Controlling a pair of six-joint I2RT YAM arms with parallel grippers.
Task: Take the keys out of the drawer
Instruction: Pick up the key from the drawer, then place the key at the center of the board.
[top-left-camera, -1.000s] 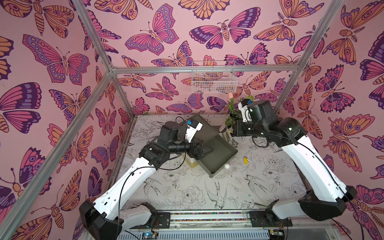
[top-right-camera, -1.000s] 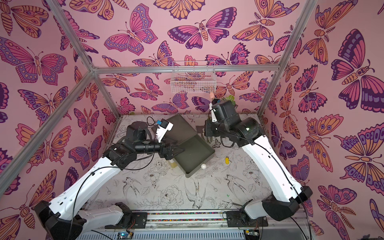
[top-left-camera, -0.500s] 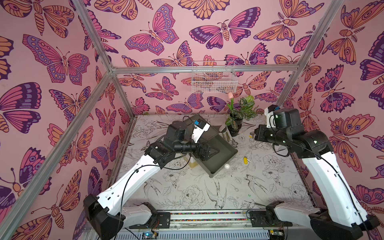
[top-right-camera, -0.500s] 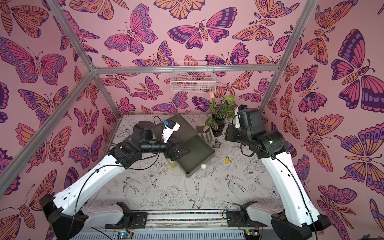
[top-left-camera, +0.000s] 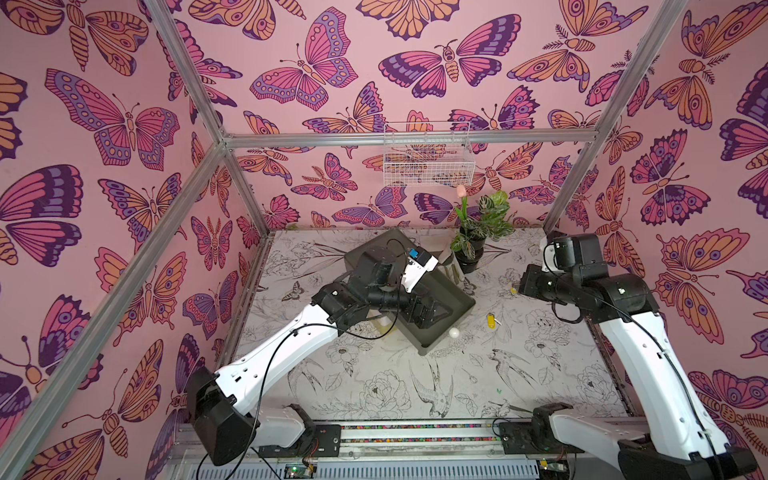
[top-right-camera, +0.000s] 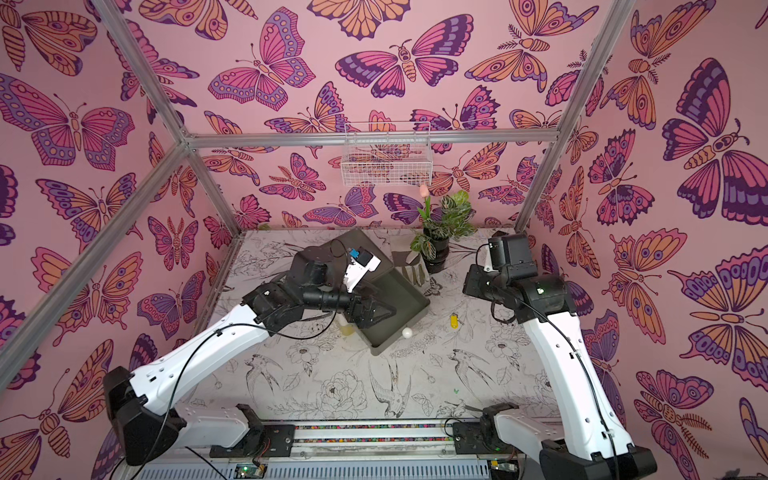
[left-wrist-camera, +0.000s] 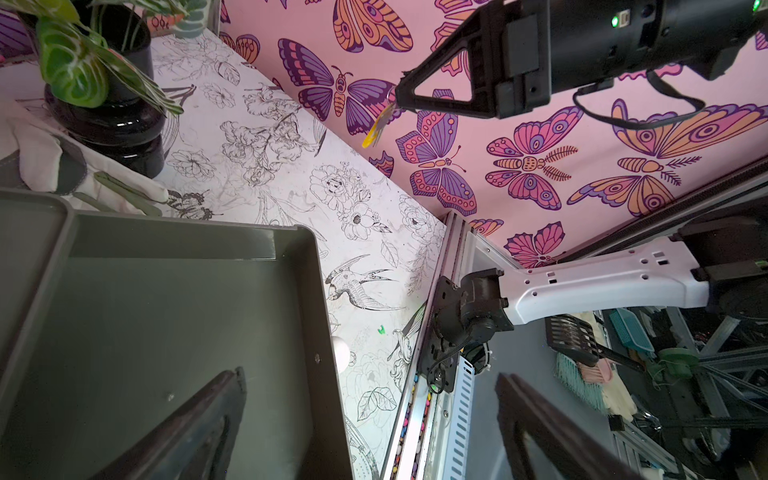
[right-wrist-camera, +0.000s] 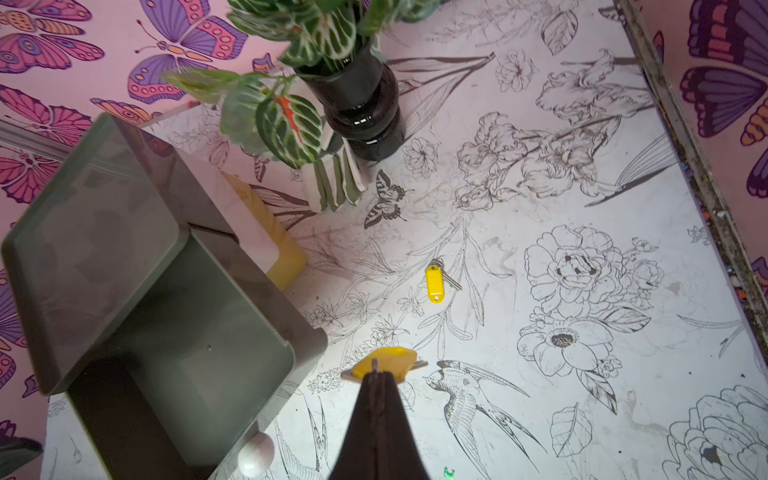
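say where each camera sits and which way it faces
Both top views: high behind the arms, looking down on the table; left arm and right arm shown.
Left wrist: on its arm, looks past the open left gripper over the drawer toward the right gripper.
Right wrist: on its arm, looks down past the shut right gripper and held key at the loose key.
Shared: both wrist views show drawer, black vase.

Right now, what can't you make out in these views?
Drawer floor: the open left gripper covers part of it in both top views; part lies in dark shadow in the right wrist view.
Key in the shut right gripper: the gripper hides most of it in the right wrist view; too small in top views.
Yellow thing beside the cabinet: cabinet hides part, right wrist view; can't identify.
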